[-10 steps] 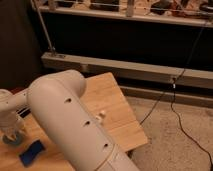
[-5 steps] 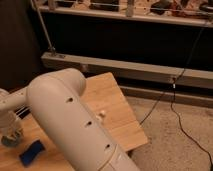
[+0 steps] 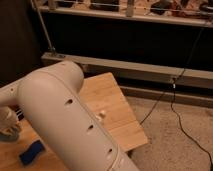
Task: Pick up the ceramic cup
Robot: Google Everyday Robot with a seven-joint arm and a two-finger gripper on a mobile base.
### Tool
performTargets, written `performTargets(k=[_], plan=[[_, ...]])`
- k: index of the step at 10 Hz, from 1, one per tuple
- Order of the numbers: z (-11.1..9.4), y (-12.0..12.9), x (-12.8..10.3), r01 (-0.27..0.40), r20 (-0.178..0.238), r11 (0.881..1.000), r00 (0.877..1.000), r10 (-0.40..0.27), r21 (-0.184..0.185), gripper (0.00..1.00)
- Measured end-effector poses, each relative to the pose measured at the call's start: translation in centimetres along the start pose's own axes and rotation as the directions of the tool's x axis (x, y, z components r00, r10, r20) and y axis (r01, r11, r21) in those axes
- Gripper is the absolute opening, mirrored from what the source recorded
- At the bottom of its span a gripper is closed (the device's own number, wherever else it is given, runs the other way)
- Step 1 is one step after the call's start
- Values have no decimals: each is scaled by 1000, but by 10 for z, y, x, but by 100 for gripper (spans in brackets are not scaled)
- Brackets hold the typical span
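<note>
The hand hung low at the wooden counter's left edge, its gripper shut, and the ceramic cup stayed hidden, so no lift showed.

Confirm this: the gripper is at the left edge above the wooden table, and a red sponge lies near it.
Wrong on colour. The camera view shows the sponge is bright blue, not red. The rest holds: the gripper is at the left edge above the wooden table, with the sponge near it.
</note>
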State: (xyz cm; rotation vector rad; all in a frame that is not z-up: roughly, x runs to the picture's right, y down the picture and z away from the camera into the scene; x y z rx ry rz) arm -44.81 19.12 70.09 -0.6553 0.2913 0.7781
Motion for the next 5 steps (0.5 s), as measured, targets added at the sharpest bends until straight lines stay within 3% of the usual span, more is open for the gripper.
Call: performTargets(k=[5], plan=[[-8,-4,3,-18,2,1000,1000,18,5,0]])
